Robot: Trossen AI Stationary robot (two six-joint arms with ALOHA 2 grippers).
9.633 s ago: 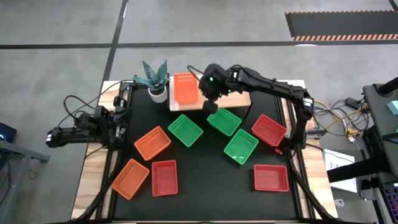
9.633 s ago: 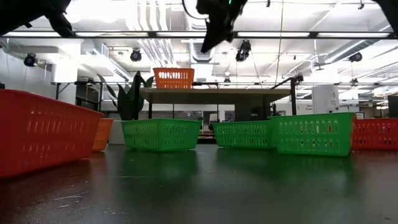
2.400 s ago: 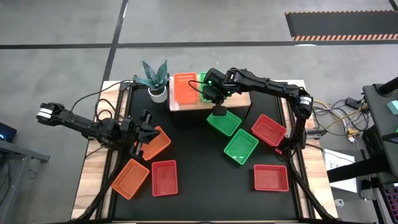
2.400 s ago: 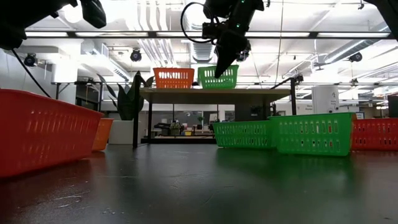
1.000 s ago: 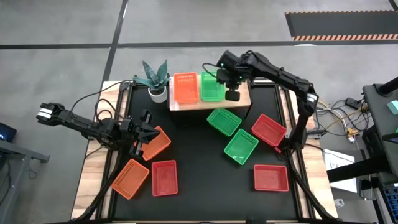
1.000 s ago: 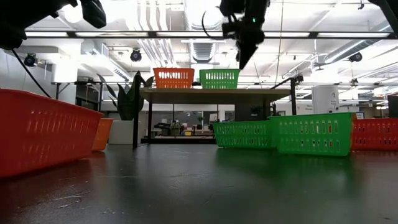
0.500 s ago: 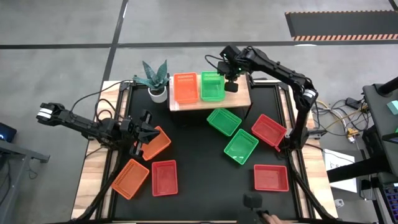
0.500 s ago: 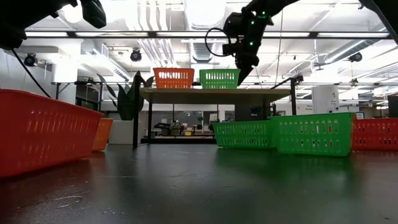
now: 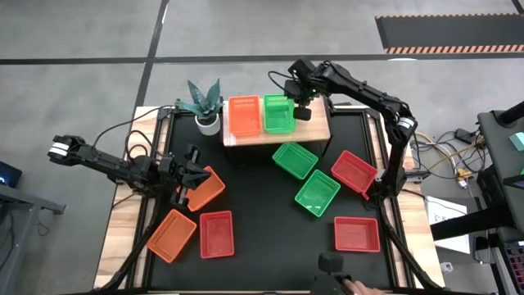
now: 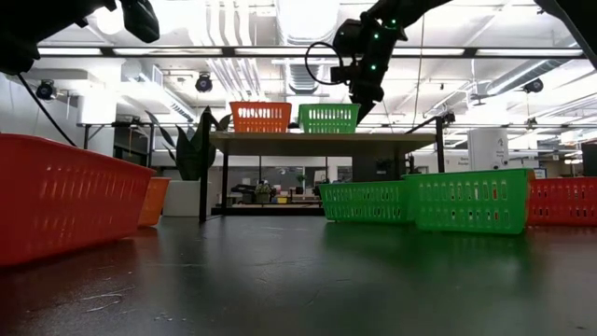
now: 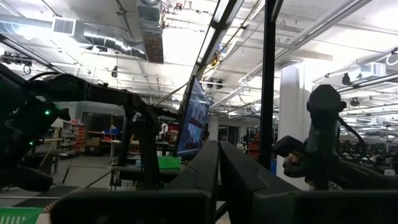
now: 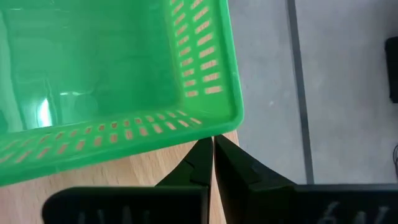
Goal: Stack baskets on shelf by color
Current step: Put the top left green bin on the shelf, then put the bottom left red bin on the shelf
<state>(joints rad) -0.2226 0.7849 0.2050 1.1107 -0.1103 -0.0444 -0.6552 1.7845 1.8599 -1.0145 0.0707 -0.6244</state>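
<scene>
From my seat the high view is evenly lit and sharp, with only soft shadows under the arms on the black tabletop (image 9: pixel 270 213). In the low view, ceiling strip lights (image 10: pixel 280 51) at twelve o'clock blow out to white, and the glossy table throws back their glare and green and red reflections. The nearest red basket (image 10: pixel 65 196) at nine o'clock is soft, out of focus. The left wrist view is backlit, its fingers silhouetted. In the right wrist view a white glint sits on the green basket (image 12: pixel 43 112).
</scene>
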